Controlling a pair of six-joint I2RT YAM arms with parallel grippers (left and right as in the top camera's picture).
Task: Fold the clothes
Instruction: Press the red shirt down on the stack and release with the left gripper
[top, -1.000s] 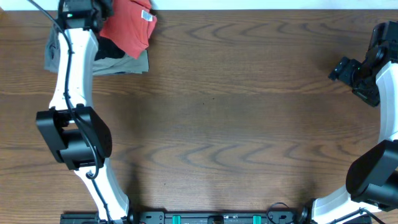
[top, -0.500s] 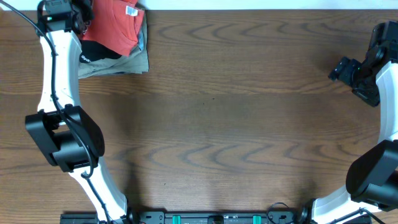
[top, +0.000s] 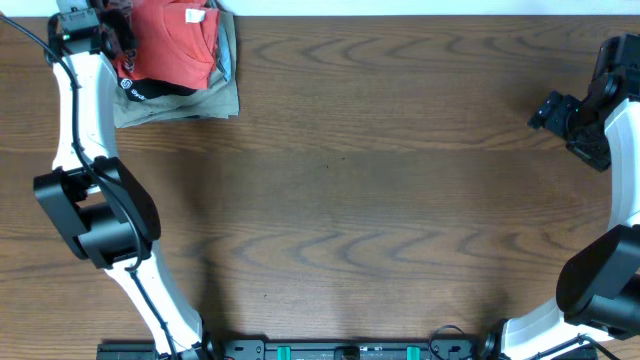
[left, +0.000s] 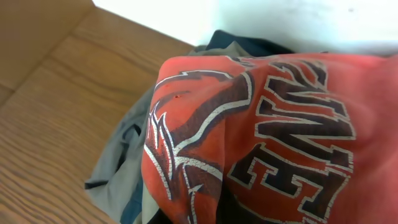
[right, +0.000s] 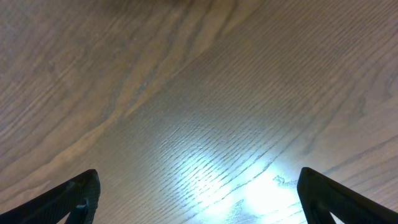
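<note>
The clothes, a folded red-orange T-shirt (top: 172, 48) with a white neck tag, lie at the far left corner on top of a stack of other garments. My left gripper (top: 118, 38) is at the shirt's left edge, shut on a bunch of its fabric. The left wrist view is filled by the shirt (left: 267, 124) and its white-and-dark-red lettering; my own fingers are hidden there. My right gripper (top: 552, 110) hovers at the far right, away from the clothes. It stands open over bare wood, with its fingertips (right: 78, 198) wide apart and nothing between them.
Under the shirt are a black folded garment (top: 150, 90) with a small white logo and a khaki-grey folded garment (top: 195, 100). The table's far edge (top: 400, 14) runs just behind the stack, against a white wall (left: 280, 18).
My left arm has swung left along the far edge, carrying the T-shirt with it; the shirt now sits squarely over the stack. The right arm has not moved.
</note>
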